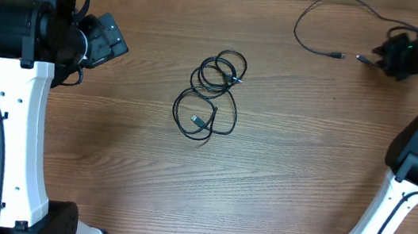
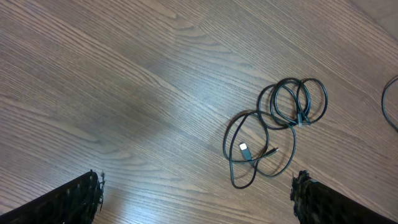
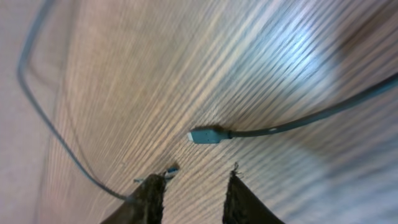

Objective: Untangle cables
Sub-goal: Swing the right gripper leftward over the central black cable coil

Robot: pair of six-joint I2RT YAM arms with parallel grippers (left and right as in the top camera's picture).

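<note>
Wood table [image 1: 309, 145] carries coiled cables [image 1: 210, 93] centrally, with a loose cable [image 1: 315, 34] at one o'clock. Left gripper [image 2: 198, 183] gapes, empty — right gripper [image 3: 194, 180] is slightly parted, empty.

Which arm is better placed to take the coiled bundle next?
Left, likely. The left fingers are open and nearer the bundle, which lies in their wrist view. The right fingers are far off, beside the loose cable.

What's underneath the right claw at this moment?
Bare wooden table shows under the right claw, with the plug of the loose cable just ahead. A thin strand runs behind one finger, which hides the rest.
</note>
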